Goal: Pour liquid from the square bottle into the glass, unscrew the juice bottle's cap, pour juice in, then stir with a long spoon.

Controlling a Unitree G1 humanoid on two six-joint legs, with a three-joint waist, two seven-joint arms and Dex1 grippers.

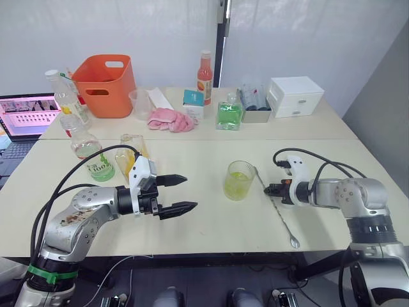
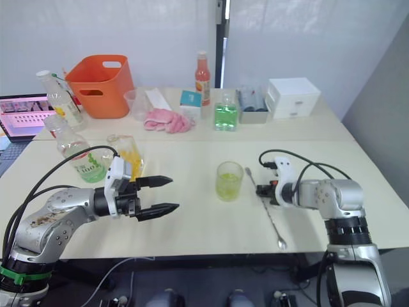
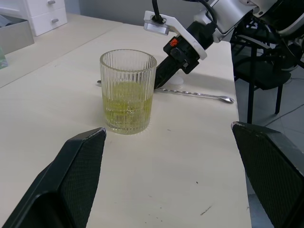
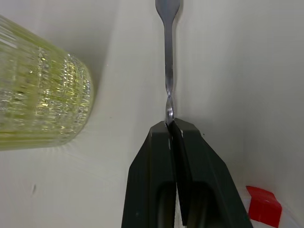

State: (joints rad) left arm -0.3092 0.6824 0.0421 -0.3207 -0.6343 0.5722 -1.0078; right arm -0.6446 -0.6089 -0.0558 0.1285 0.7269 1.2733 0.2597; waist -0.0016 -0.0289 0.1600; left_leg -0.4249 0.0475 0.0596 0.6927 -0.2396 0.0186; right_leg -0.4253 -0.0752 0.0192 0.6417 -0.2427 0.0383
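The glass (image 1: 239, 181) stands mid-table, ribbed and about half full of yellow-green liquid. The long spoon (image 1: 279, 213) lies flat on the table just right of it. My right gripper (image 4: 170, 124) is shut on the spoon's thin stem, low over the table, with the spoon's end (image 4: 167, 8) sticking out ahead. My left gripper (image 1: 190, 192) hovers open and holds nothing, left of the glass (image 3: 128, 90) and pointing at it. The square bottle (image 1: 131, 153) and the juice bottle (image 1: 89, 153) stand behind my left arm. I cannot make out the juice bottle's cap for sure.
Along the back stand an orange basket (image 1: 104, 83), a frosted measuring cup (image 1: 140, 103), a pink cloth (image 1: 170, 119), a tall orange-red bottle (image 1: 204, 71), a green square bottle (image 1: 229, 114) and a white drawer box (image 1: 294, 96). A laptop (image 1: 25, 116) sits far left.
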